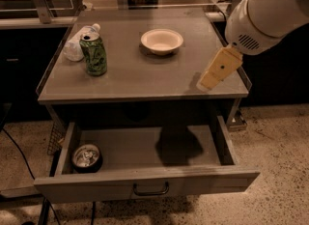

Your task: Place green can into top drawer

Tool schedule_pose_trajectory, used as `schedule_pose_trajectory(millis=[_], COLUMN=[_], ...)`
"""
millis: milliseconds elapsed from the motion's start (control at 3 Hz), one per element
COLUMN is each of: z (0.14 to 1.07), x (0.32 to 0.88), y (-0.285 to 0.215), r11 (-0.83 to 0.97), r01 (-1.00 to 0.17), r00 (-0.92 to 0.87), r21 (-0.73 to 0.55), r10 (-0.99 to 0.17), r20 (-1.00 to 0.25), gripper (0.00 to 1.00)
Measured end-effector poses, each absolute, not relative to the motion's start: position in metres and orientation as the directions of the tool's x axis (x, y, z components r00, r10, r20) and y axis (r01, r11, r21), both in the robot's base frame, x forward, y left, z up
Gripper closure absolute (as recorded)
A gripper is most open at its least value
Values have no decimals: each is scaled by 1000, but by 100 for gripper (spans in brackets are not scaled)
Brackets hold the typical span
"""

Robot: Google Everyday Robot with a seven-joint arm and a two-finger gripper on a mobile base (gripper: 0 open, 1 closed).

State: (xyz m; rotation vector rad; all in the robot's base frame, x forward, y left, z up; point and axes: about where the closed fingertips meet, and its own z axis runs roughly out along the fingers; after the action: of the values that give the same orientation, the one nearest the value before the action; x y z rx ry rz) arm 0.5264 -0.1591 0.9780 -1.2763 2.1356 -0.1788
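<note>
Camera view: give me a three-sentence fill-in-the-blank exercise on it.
The slim green drink can stands ____ on the grey tabletop. The wide shallow grey top drawer is pulled ____, with a short dark can inside. The pale gripper hovers above the tabletop's edge, a white round ____ between it and the green can. Missing: upright; open; bowl.

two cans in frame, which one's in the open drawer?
The short dark can with a silver top, in the left corner of the open grey drawer. The slim green can stands on the tabletop above; the gripper hovers over its right edge.
</note>
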Motion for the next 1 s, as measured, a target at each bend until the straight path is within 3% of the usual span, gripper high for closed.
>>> schedule_pose_trajectory(millis=[1000], z=[964], x=[582], y=[-113], r11=[562], r01=[-730], r00=[-262], r21=[-389], r10=[-756], r20=[-600], gripper=[0])
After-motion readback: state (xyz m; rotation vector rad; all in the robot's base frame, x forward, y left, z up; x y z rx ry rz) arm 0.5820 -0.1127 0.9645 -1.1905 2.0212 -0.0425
